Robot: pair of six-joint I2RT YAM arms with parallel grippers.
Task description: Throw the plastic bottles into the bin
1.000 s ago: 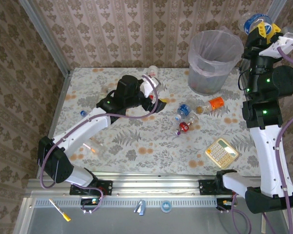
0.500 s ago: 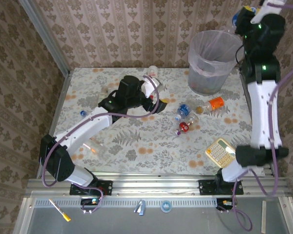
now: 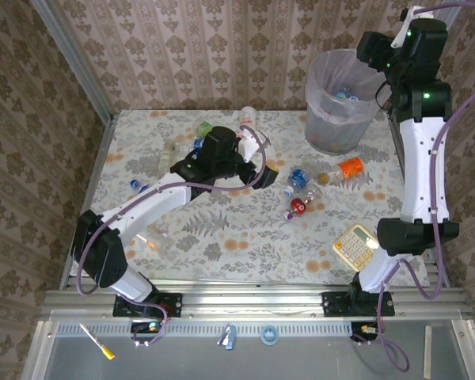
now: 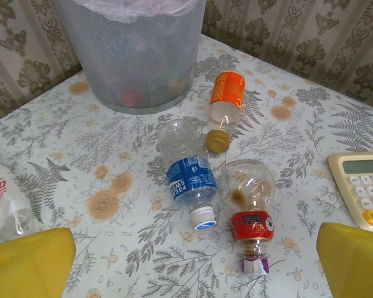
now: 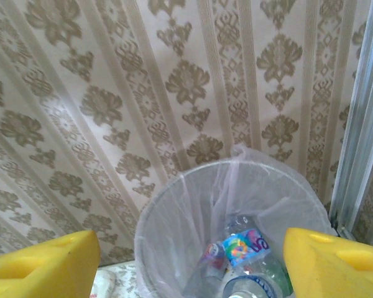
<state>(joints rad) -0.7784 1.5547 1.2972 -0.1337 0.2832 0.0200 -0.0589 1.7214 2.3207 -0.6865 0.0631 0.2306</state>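
Gaping left tool point(image 4: 193, 261) over crumpled clear bottles point(image 4: 186, 171) (right tool point(image 5: 189, 264) less widely parted above tapered, bag-lined bin point(image 5: 174, 230))

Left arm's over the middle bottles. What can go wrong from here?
1. The blue-label bottle and red-label bottle lie almost touching ahead of the open left gripper; closing may catch both or knock one rolling.
2. The calculator sits close and might get swept.
3. The open right gripper hangs over the bin; a low retreat may clip its rim.
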